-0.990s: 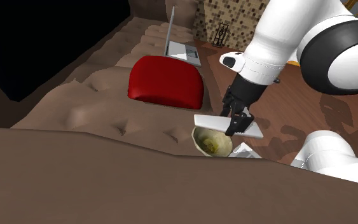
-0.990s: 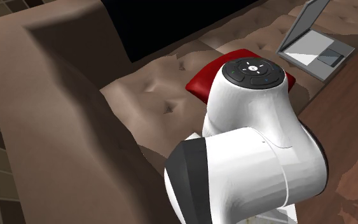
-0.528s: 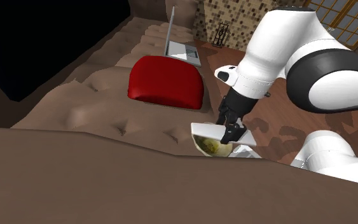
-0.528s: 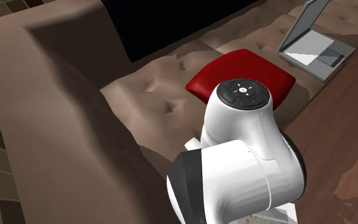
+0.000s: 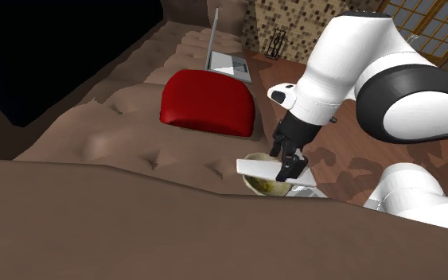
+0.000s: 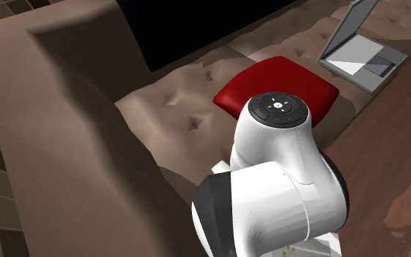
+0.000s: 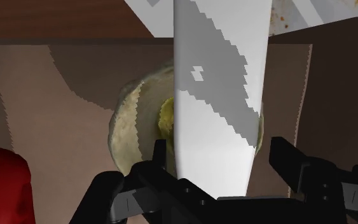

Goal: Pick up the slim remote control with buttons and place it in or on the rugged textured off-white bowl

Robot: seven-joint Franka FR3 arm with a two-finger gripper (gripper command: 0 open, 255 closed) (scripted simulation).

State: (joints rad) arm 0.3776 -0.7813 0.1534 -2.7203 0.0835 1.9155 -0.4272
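A slim white remote (image 5: 259, 168) lies flat across the top of the rough off-white bowl (image 5: 255, 185), which stands on the brown sofa seat near its front edge. My black gripper (image 5: 290, 164) hangs right over the remote's end nearest the arm. In the wrist view the remote (image 7: 215, 95) runs away from the gripper (image 7: 222, 162) and over the bowl (image 7: 130, 121). The fingers (image 7: 287, 159) stand apart, with a visible gap between one of them and the remote's edge, so the gripper is open. The remote's buttons are not visible.
A red cushion (image 5: 208, 102) lies on the sofa beyond the bowl, and an open laptop (image 5: 228, 60) farther back. A white flat object (image 5: 305, 189) sits beside the bowl. Wooden floor (image 5: 357, 135) lies at the shoulder view's right. The arm's white body (image 6: 284, 182) covers the second exterior view's lower middle.
The arm came down and brought the remote from above the bowl onto its top. The fingers, shut on the remote before, have parted.
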